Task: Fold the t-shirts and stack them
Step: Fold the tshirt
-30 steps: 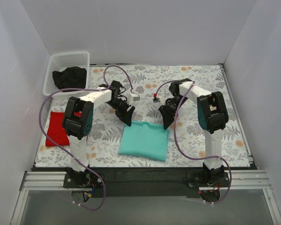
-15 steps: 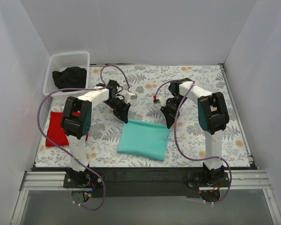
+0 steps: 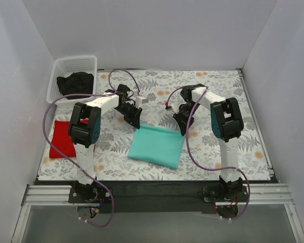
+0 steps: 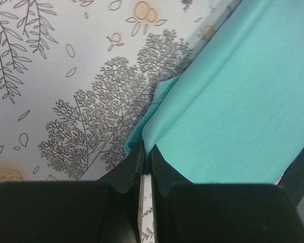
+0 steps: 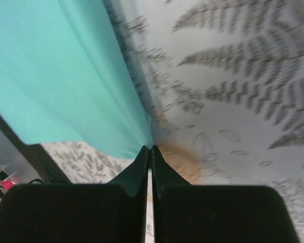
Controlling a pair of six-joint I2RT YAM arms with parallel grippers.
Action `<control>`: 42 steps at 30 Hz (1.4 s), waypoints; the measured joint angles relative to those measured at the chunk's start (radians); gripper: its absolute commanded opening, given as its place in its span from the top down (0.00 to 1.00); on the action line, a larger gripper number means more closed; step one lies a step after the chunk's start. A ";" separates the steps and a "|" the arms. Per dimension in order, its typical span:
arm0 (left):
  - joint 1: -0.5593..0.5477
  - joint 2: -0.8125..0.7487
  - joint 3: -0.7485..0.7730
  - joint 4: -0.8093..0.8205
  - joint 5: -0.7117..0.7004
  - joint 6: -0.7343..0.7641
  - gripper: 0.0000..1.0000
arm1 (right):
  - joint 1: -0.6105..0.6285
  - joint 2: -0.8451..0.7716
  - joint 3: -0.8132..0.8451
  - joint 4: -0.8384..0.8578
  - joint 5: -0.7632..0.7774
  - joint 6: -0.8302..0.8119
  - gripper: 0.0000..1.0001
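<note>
A folded teal t-shirt (image 3: 157, 146) lies in the middle of the leaf-patterned table. My left gripper (image 3: 136, 124) is shut on its far left corner; the left wrist view shows the teal t-shirt (image 4: 228, 116) pinched between the black fingertips of the left gripper (image 4: 147, 152). My right gripper (image 3: 182, 128) is shut on the far right corner, and in the right wrist view the teal t-shirt (image 5: 61, 81) runs into the tips of the right gripper (image 5: 150, 150). A folded red t-shirt (image 3: 64, 138) rests at the left edge. A black t-shirt (image 3: 74, 83) sits crumpled in the basket.
A white mesh basket (image 3: 61, 66) stands at the far left corner. White walls close in the table on three sides. Purple cables (image 3: 50, 114) loop from both arms over the table surface.
Both grippers have closed on the teal t-shirt's far corners. The arms have drawn back towards the far side, and the shirt's far edge has shifted slightly.
</note>
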 measured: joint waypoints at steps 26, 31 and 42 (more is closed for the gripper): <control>0.032 -0.213 -0.087 0.227 -0.026 -0.369 0.29 | -0.102 -0.184 0.203 0.099 -0.027 0.110 0.02; -0.033 -0.403 -0.257 0.319 0.139 -0.553 0.26 | -0.087 -0.365 0.024 0.127 -0.313 0.201 0.02; -0.144 -0.232 -0.428 0.492 0.318 -0.888 0.26 | 0.072 -0.253 -0.344 0.301 -0.580 0.410 0.02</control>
